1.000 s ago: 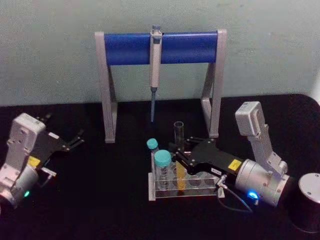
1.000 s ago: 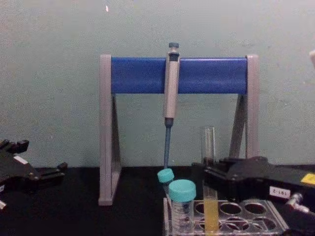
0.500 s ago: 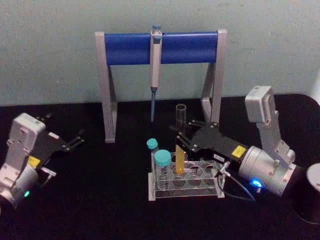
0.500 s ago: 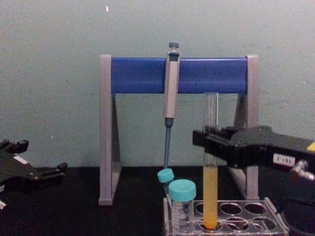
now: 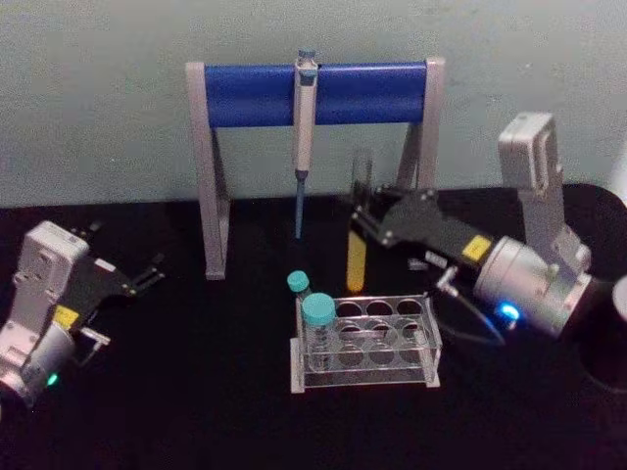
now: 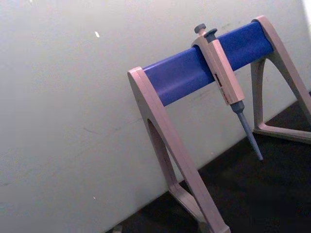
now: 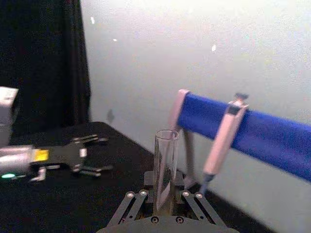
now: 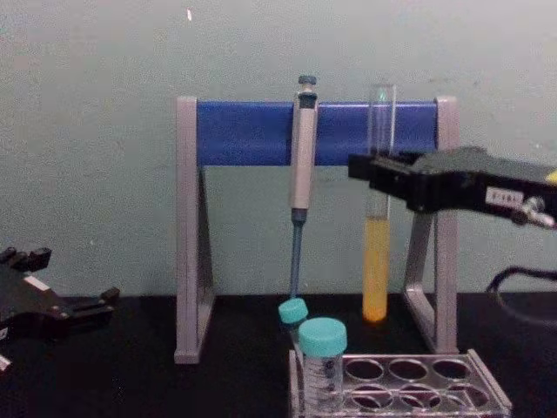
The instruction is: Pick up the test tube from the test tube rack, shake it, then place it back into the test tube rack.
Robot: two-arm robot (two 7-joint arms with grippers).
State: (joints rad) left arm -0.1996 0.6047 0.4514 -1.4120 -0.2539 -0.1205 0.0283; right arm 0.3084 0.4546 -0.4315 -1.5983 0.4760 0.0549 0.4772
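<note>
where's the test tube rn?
Head view, right of centre: the test tube hangs upright in the right gripper, clear above the test tube rack, just right of the hanging pipette.

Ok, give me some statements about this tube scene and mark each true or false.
The test tube hangs clear above the test tube rack. True.
The left claw holds the test tube. False: the right claw grips it; the left claw sits open at the left.
The pipette lies on the table. False: it hangs on the stand.
Two teal-capped tubes stand in the rack. True.
</note>
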